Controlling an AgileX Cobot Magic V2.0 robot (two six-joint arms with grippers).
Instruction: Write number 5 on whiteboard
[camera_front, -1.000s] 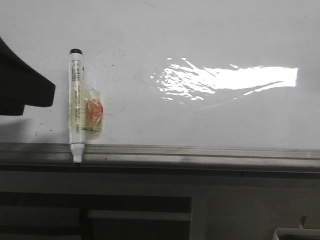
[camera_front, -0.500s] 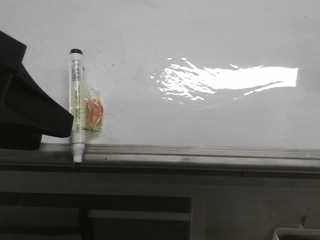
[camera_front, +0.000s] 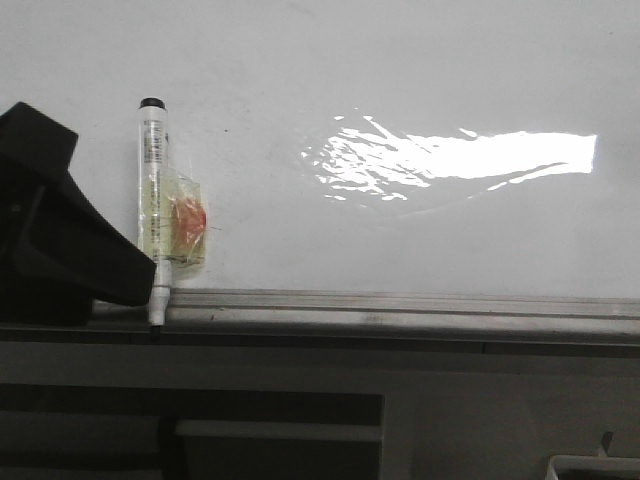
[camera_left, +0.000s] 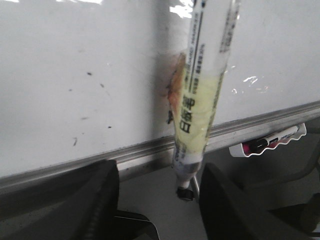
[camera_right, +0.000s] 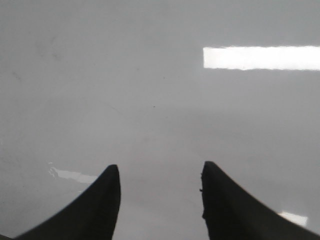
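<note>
The whiteboard (camera_front: 420, 60) fills the upper view, with a grey edge rail (camera_front: 400, 310) along its near side. No drawn number 5 shows on it. A white marker (camera_front: 153, 200) lies on the board, its tip over the rail, with yellowish tape on it. My left gripper (camera_front: 100, 270) is just left of the marker's tip end. In the left wrist view it (camera_left: 159, 195) is open, and the marker (camera_left: 200, 100) hangs between the fingers, closer to one, untouched. My right gripper (camera_right: 160, 172) is open and empty over bare whiteboard (camera_right: 150, 75). It is out of the front view.
A taped patch with an orange blot (camera_front: 185, 225) sits beside the marker. Bright glare (camera_front: 460, 160) lies on the board. Another marker in a white holder (camera_left: 270, 145) sits below the rail. Dark furniture and a white box corner (camera_front: 595, 465) lie in front of the board.
My left gripper has moved rightward and nearer along the rail, up to the marker's tip end. The marker has not moved.
</note>
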